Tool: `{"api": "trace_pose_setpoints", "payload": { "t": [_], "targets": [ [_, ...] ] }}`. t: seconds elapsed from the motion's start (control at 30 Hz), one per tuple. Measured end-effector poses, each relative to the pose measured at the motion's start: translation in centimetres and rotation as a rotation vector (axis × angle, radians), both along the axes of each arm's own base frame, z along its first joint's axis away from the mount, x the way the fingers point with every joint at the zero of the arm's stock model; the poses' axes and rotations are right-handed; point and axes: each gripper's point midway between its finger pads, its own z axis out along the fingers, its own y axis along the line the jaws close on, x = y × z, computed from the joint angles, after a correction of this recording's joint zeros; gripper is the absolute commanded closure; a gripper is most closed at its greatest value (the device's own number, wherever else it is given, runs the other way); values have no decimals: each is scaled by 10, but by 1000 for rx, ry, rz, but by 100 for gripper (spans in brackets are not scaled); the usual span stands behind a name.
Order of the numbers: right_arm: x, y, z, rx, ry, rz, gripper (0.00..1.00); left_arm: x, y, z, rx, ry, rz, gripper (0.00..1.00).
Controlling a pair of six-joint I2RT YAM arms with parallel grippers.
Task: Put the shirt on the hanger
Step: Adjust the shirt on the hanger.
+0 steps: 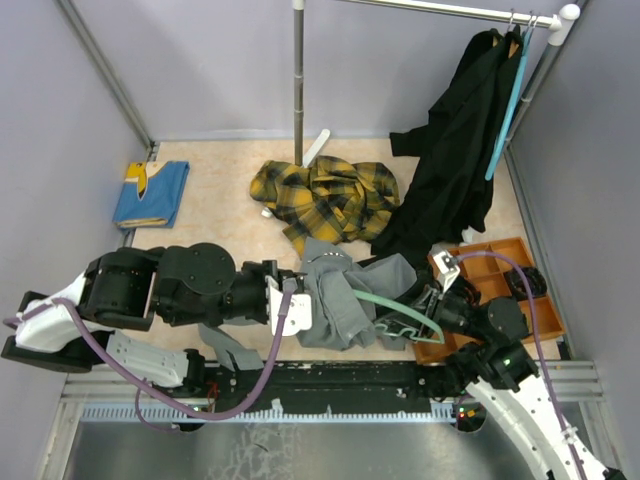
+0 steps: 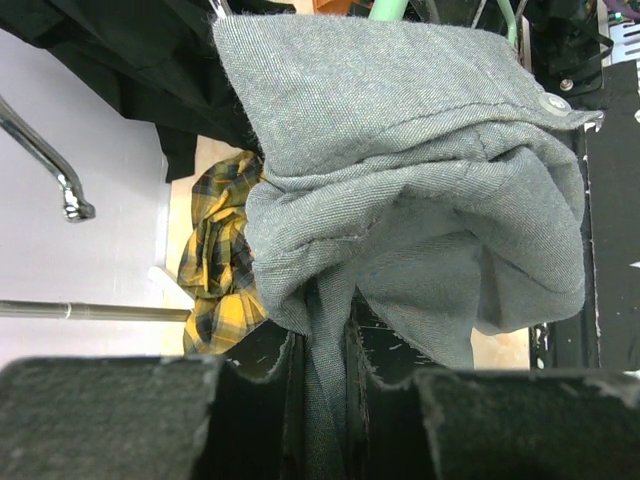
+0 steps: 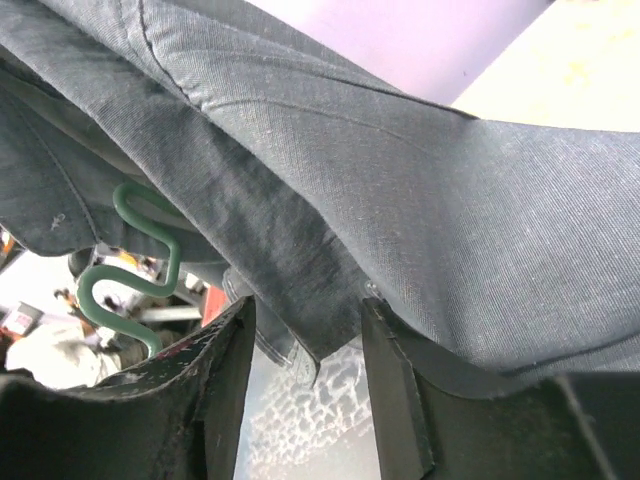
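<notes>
Over the beige table (image 1: 230,170), grey shirt (image 1: 335,300) drapes wavy teal hanger (image 1: 385,301).

Hanger (image 1: 385,300) mostly beneath grey shirt (image 1: 332,298)

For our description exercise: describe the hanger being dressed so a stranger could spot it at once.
Find the orange tray in the near right corner. Left of it, poking from the grey shirt, is a pale green hanger. Its lower bar is wavy, unlike the smooth teal hanger on the rail.
</notes>
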Motion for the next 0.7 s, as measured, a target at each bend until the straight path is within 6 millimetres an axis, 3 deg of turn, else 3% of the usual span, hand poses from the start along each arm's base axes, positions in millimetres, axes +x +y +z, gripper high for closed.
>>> {"api": "trace_pose_setpoints", "payload": {
  "t": [0.5,0.6,0.7],
  "targets": [
    [1,-4,-1,128,171,-25,50,9,-3,13,-47,-47,32,100],
    [2,-3,-3,130,192,-27,58,10,-4,15,-54,-54,39,100],
    [3,-3,-2,147,199,-24,60,12,-3,16,-54,-61,46,100]
  ]
}}
